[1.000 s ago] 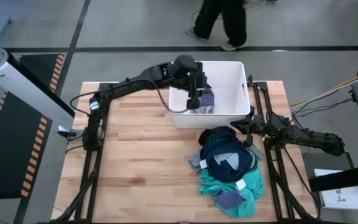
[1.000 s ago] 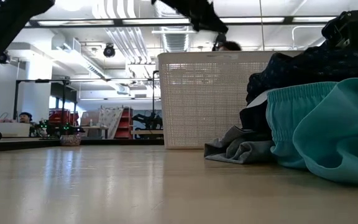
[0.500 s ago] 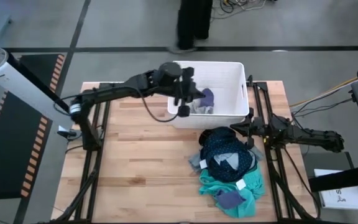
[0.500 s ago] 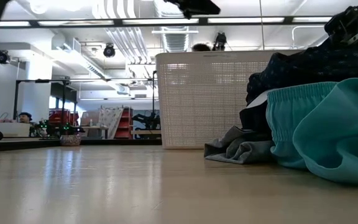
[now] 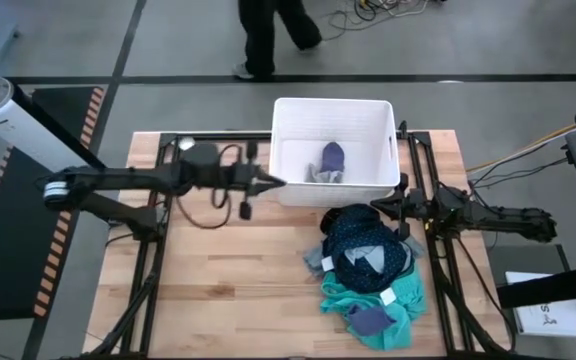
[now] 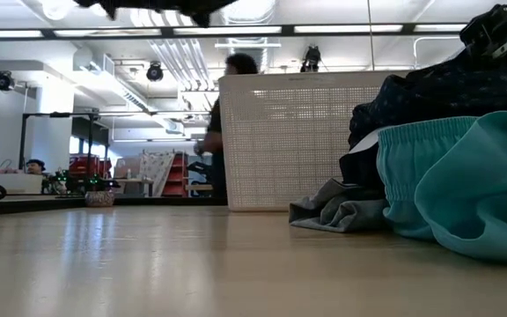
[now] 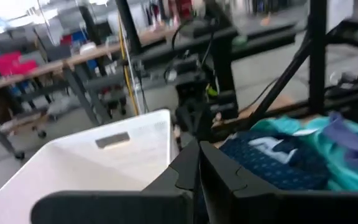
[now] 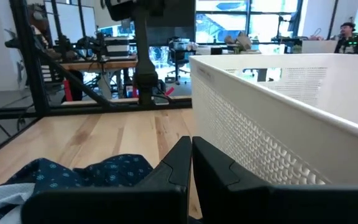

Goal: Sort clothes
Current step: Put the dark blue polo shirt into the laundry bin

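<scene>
The clothes lie in a pile near the table's right front: a dark navy patterned garment [image 5: 361, 243] on top, a teal one [image 5: 400, 297] under it, a grey one [image 5: 314, 262] at the left and a small purple-blue piece [image 5: 369, 320]. A purple-blue garment [image 5: 332, 157] and a grey one [image 5: 315, 174] lie inside the white basket [image 5: 288, 190]. My left gripper [image 5: 276, 182] is shut and empty, held level just left of the basket's near left corner. My right gripper [image 5: 378, 207] is shut and empty between the basket and the pile.
The basket [image 6: 297, 141] stands at the table's far middle. Bare wood [image 5: 228, 280] stretches across the left and front of the table. A person [image 5: 268, 30] walks on the floor beyond the far edge. Black frame rails [image 5: 423, 170] run along the table's right side.
My left gripper has drawn back out of the basket toward the table's left edge, levelling out. The purple-blue garment stays in the basket. The person beyond the table has walked leftward.
</scene>
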